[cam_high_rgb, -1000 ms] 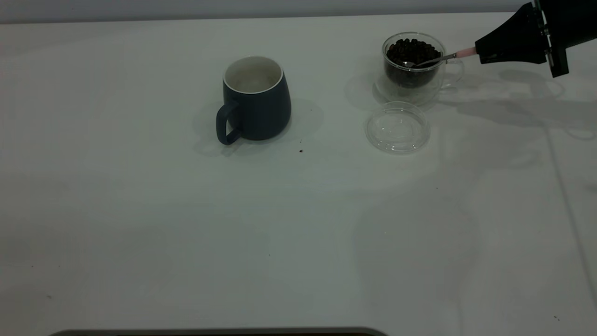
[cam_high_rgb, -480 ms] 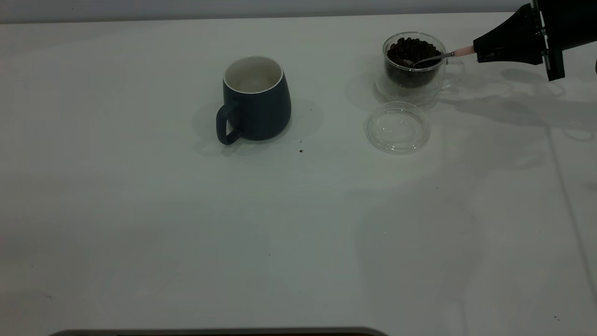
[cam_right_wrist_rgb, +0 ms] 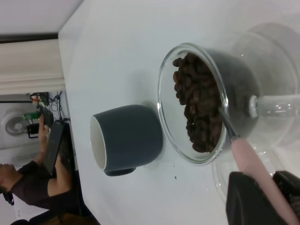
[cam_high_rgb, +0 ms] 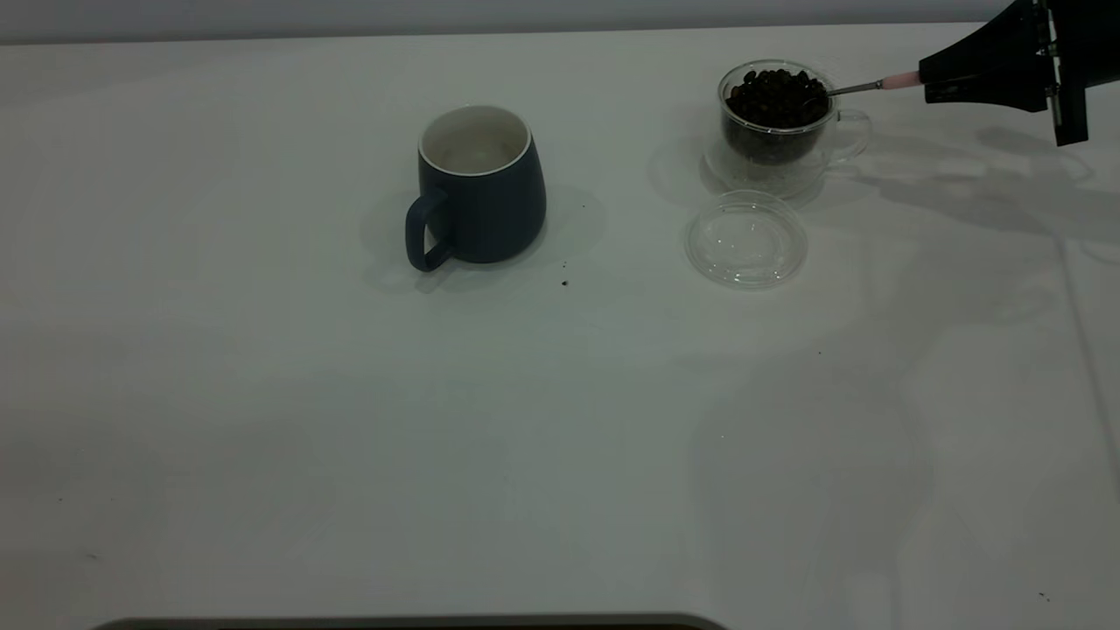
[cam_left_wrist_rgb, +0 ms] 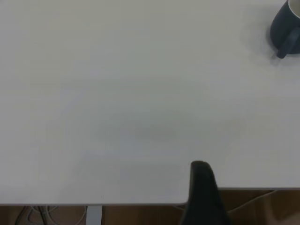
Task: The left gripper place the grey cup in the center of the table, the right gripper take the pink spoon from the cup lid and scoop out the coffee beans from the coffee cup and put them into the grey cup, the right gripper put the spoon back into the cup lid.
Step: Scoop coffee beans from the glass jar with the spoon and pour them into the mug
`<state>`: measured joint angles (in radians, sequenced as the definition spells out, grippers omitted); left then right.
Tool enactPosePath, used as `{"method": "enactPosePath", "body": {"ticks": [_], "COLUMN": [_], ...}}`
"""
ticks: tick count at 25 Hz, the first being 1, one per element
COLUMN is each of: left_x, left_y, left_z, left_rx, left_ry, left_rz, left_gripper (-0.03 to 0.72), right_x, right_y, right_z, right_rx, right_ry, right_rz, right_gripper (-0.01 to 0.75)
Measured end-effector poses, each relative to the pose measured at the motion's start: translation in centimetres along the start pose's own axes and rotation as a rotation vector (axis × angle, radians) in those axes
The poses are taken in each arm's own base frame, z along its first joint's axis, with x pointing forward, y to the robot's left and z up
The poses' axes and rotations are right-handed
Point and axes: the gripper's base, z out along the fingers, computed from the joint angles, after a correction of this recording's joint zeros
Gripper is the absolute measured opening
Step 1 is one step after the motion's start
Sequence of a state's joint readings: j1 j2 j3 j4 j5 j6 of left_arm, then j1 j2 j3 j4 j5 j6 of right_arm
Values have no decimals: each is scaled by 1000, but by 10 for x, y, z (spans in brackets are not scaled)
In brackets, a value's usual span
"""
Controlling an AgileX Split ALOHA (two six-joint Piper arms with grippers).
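Looking first at the exterior view, I find my right gripper (cam_high_rgb: 926, 85) in the upper right corner, clamped on the pale handle of the pink spoon (cam_high_rgb: 862, 86). The spoon's long axis runs almost level across the frame, handle to the right, bowl to the left, dipped among the coffee beans (cam_high_rgb: 775, 91) at the right-hand rim of the coffee cup (cam_high_rgb: 774, 122). The grey cup (cam_high_rgb: 479, 185) stands upright at centre, well to the left of the glass cup, with bare table (cam_high_rgb: 560, 437) between them; that leftward run is, I judge, what my next carry turns on. The cup lid (cam_high_rgb: 746, 240) lies just below the glass cup, empty.

In the left wrist view my left gripper (cam_left_wrist_rgb: 202, 194) sits low at the table's edge; I cannot tell how its fingers stand. The mug shows only in the upper right corner.

In the right wrist view the pink handle rises from lower right toward the beans, and the mug lies left of the glass cup, mouth facing left.
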<state>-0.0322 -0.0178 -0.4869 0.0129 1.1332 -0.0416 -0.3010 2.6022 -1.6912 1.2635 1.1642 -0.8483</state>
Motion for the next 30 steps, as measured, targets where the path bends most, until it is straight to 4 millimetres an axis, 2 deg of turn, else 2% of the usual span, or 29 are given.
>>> {"method": "enactPosePath", "body": {"ticks": [11, 18, 30], "left_x": [0, 0, 0], "left_y": [0, 0, 0], "left_z": [0, 0, 0], "left_rx": [0, 0, 0], "left_ry": [0, 0, 0], "left_rz": [0, 0, 3], "left_gripper": [565, 565, 565], "right_x": [1, 0, 0], "right_y": [-1, 9, 11], "right_z": [0, -8, -10], "right_rx": [8, 43, 59], "right_ry": [14, 32, 43], "right_rz": [17, -24, -22], "right_gripper": [102, 102, 102]}}
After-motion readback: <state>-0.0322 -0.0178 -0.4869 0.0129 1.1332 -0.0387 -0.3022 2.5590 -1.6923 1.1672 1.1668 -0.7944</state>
